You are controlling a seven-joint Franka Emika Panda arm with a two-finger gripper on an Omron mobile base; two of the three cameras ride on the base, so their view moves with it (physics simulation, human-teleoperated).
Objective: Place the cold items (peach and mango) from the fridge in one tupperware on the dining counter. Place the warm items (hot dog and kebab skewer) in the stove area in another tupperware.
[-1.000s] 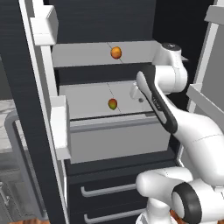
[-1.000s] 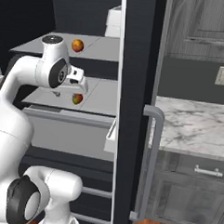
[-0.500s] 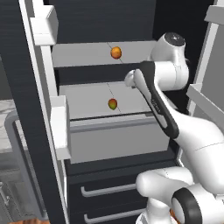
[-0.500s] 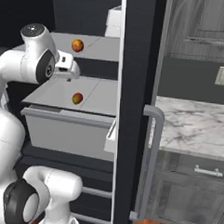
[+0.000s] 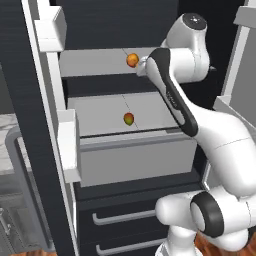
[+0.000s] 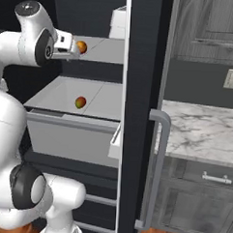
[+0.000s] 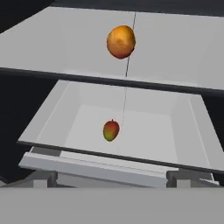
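Observation:
The round orange peach (image 5: pixel 132 60) (image 6: pixel 82 47) (image 7: pixel 120 41) lies on the upper fridge shelf (image 5: pixel 95 62). Below it, the red-green mango (image 5: pixel 128 119) (image 6: pixel 80 102) (image 7: pixel 110 130) rests on the lower fridge shelf. My gripper (image 5: pixel 142 66) (image 6: pixel 72 45) hovers at upper-shelf height, just beside the peach and apart from it. It points into the fridge, open, with nothing between its fingers. The tupperware, hot dog and kebab skewer are out of view.
The open fridge door (image 5: pixel 45 130) with its white bins stands at the left. A dark door edge with a handle (image 6: pixel 157 169) rises at the right, beside a marble counter (image 6: pixel 199 135). Freezer drawers (image 5: pixel 125 217) sit beneath the shelves.
The arm has lifted the hand from the lower shelf's level, near the mango, up to the upper shelf beside the peach. Both fruits lie where they were.

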